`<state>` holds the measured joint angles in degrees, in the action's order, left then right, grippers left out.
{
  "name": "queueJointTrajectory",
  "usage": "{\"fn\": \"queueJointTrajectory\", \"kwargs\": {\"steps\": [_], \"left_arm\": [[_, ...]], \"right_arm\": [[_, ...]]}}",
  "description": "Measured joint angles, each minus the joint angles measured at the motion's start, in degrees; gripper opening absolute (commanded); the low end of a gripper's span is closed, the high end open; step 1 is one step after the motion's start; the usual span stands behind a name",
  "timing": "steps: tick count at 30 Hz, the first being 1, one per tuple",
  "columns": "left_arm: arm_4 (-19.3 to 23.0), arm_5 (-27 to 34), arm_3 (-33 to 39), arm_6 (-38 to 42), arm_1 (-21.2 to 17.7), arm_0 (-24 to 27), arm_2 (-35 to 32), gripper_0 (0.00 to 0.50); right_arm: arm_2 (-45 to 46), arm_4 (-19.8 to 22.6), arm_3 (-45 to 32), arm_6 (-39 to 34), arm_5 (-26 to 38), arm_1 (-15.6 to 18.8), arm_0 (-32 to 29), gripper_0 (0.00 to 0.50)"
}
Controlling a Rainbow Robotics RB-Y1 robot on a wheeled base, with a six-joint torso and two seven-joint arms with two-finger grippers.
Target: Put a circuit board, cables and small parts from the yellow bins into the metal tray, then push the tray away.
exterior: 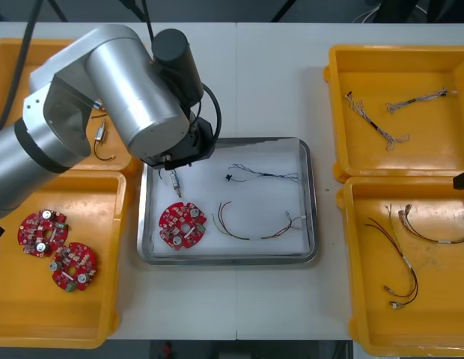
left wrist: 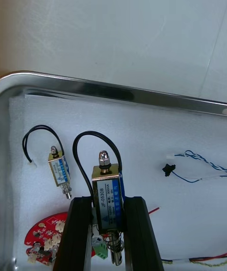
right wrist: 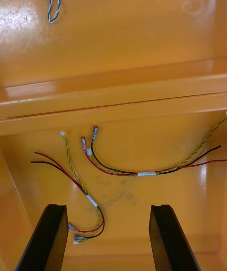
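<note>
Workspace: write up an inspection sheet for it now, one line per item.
Surface: light table; metal tray at its middle, white inside.
Job's things: the tray holds one circuit board, a blue and white cable, a red and yellow cable and a loose small metal part. Two spare boards lie in the left near bin.
Clutter: nothing seen.
Grippers: left tool shut on a second metal part over the tray's left side. Right tool open above the right near bin.
Cables: red and black cables in the right near bin; twisted cables in the right far bin.
Surroundings: nothing seen.
</note>
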<state>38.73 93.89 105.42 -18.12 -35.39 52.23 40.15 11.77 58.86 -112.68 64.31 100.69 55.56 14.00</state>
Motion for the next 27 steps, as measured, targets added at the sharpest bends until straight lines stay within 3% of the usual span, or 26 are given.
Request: {"fn": "queueJointTrajectory", "kwargs": {"steps": [9, 14, 24, 26, 27], "left_arm": [[-3.1, -1.2, -7.7, 0.0, 4.7, 0.0, 4.3, 0.000], [-3.4, -4.5, -10.8, 0.1, 5.0, 0.0, 7.1, 0.000], [-3.6, -4.8, -11.5, 1.4, 5.0, 0.0, 9.0, 0.003], [-3.6, -4.8, -11.5, 1.5, 5.0, 0.0, 9.1, 0.024], [-3.7, -4.8, -11.5, 1.5, 5.0, 0.0, 9.2, 0.063]], "right_arm": [[0.0, 0.0, 0.0, 0.0, 0.0, 0.0, 0.0, 0.500], [0.0, 0.0, 0.0, 0.0, 0.0, 0.0, 0.0, 0.500], [0.0, 0.0, 0.0, 0.0, 0.0, 0.0, 0.0, 0.500], [0.0, 0.0, 0.0, 0.0, 0.0, 0.0, 0.0, 0.500], [0.0, 0.0, 0.0, 0.0, 0.0, 0.0, 0.0, 0.500]]}}
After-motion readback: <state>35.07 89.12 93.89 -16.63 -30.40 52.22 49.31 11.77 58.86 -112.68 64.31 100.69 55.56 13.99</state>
